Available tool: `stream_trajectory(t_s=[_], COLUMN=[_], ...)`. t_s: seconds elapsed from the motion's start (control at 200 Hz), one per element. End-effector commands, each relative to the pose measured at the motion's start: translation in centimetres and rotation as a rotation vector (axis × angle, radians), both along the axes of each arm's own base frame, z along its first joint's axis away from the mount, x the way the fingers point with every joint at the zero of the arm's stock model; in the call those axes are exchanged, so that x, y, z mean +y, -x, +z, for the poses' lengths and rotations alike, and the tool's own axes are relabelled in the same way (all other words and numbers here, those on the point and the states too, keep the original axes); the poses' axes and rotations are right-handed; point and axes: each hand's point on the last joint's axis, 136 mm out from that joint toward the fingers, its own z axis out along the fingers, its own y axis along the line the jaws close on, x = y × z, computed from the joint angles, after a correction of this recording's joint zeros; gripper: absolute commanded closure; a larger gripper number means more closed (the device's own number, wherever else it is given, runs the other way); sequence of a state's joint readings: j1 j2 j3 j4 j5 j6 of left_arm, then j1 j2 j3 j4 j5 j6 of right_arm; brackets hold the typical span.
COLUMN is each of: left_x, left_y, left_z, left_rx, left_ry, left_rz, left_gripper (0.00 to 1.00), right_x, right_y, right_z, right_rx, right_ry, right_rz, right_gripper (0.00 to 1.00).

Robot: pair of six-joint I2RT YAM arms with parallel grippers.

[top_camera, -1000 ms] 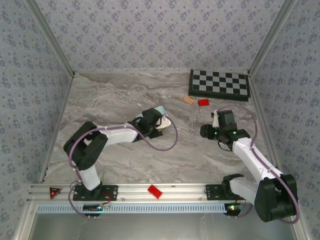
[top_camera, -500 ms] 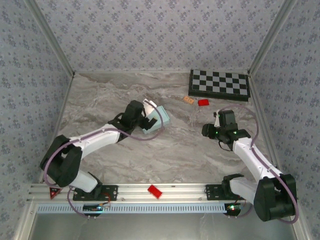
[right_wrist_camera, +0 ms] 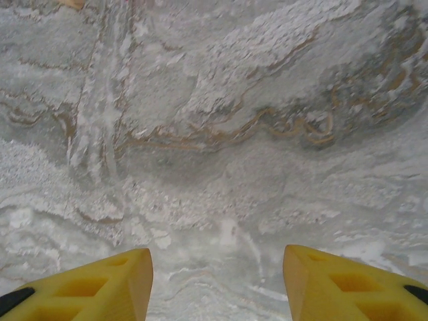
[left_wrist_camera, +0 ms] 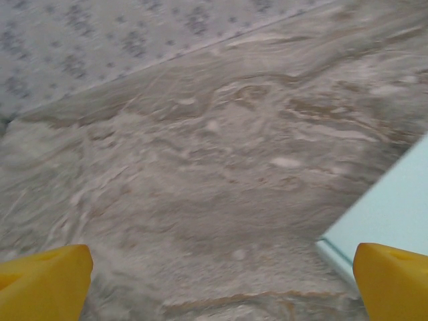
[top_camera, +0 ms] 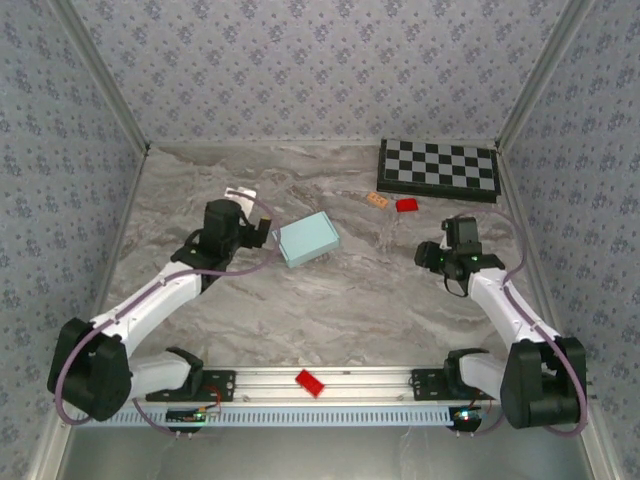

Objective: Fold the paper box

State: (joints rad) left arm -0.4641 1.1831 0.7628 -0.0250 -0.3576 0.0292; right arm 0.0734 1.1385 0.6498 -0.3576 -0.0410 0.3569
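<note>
The paper box (top_camera: 306, 240) is a closed pale-blue rectangular box lying flat on the marble table, left of centre. My left gripper (top_camera: 262, 236) stands just left of it, open wide and apart from it. In the left wrist view its yellow fingertips (left_wrist_camera: 43, 284) frame bare table, and a corner of the box (left_wrist_camera: 391, 214) shows at the right edge beside the right finger. My right gripper (top_camera: 430, 256) hovers over bare marble at the right, well away from the box. It is open, with nothing between its yellow fingertips (right_wrist_camera: 124, 284).
A black-and-white chessboard (top_camera: 438, 168) lies at the back right. A small red block (top_camera: 407, 205) and a tan piece (top_camera: 377, 200) sit in front of it. Another red block (top_camera: 309, 382) rests on the front rail. Patterned walls close in three sides.
My left arm has swung left and drawn back from the box, which now lies uncovered on the table. The right gripper has shifted slightly right and its jaws stand wider.
</note>
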Motion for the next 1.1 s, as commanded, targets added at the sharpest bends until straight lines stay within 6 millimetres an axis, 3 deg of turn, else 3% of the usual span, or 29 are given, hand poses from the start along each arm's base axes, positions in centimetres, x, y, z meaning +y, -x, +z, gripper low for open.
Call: stream_trajectory(t_s=[0.0,0.25,0.495,0.74,1.094], left_x=[4.2,9.8,12.6,12.5,10.0], left_y=[0.8,1.7,1.6,0.7,-1.6], left_z=[-0.2,-1.6,-5.1,-8.2,-8.3], left_rx=[0.008,0.02,0.038,0.033,-0.064], left_ry=[0.006,-0.041,-0.015,0.109,0.187], left_rz=[0.182,0.365,0.413,0.315,0.11], left_gripper=[0.01,0.0,0.0,0.0,0.0], right_x=[-1.4,-4.4,-6.1,-5.6,-4.4], right_y=[-1.6,-3.1,-4.4,-6.0,-7.5], right_z=[1.6,1.6,0.6,1.3,2.1], right_rx=[-0.055,-0.111,-0.144,-0.328,-0.51], right_ry=[0.044,0.116,0.17,0.191,0.186], right_rz=[-0.02,-0.065,-0.057,0.008,0.066], right_gripper=[0.44,0.43,0.42,0.41,0.33])
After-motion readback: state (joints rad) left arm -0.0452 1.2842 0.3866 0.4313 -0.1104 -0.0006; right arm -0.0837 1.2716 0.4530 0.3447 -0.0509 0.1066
